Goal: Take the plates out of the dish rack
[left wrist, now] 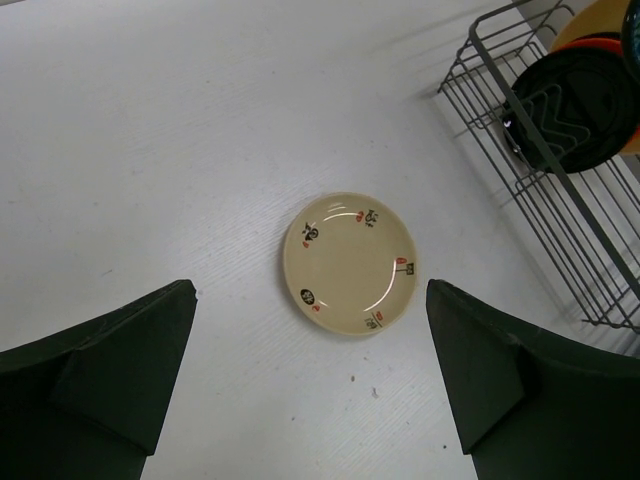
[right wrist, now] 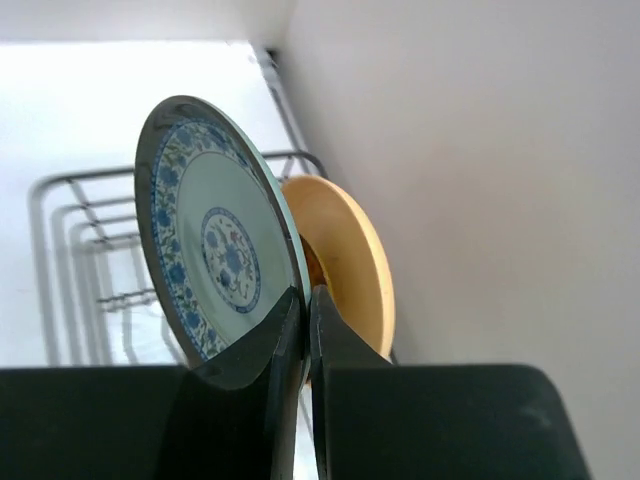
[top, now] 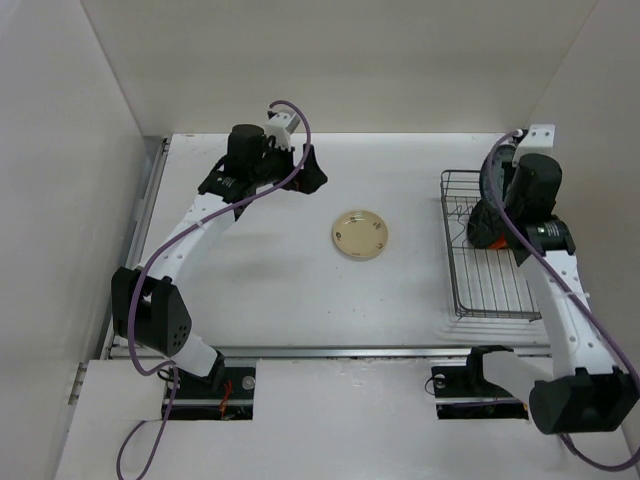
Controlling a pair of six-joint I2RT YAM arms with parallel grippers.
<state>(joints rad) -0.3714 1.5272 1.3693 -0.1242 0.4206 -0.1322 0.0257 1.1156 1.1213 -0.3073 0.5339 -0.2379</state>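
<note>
Left arm [top: 190,235] stretched far up its side, bent at the elbow, wrist turned inward toward the middle. Left gripper [left wrist: 310,300] was wide open, and how: its two dark fingers [left wrist: 120,360] stood well apart, tilted downward. Over on the other side, the right arm [top: 565,300] ran straight forward from its base, wrist dipped. Right gripper [right wrist: 306,305] was clamped, fingers [right wrist: 250,370] pressed almost together, only a sliver between them.

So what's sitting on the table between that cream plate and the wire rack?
Nothing: only bare white table lies between the cream plate and the dish rack, as both the top camera and the left wrist camera show.
</note>
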